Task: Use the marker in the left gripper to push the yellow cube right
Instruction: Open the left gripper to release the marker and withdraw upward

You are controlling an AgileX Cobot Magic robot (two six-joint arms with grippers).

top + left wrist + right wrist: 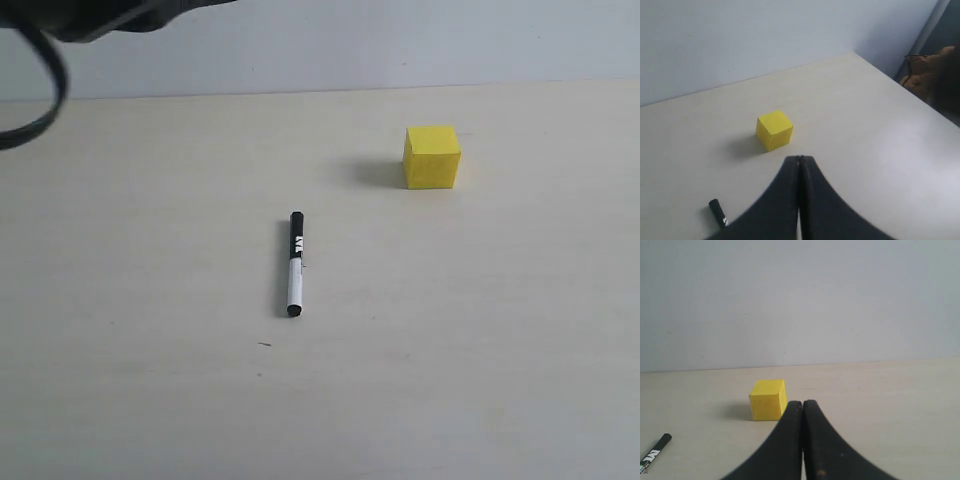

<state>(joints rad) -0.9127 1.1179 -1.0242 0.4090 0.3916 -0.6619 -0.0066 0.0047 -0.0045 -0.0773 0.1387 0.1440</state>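
Closed left pincer [800, 160] apart from marker [718, 210]

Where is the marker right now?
In the exterior view the marker lies flat on the table near the middle, left of the yellow cube and closer to the camera, not touching it.

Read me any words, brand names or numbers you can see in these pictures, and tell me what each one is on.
On the marker: white lettering on the black part of its barrel, too small and blurred to read in any view.
On the yellow cube: no text on the faces that show.
Nothing else readable is in view.
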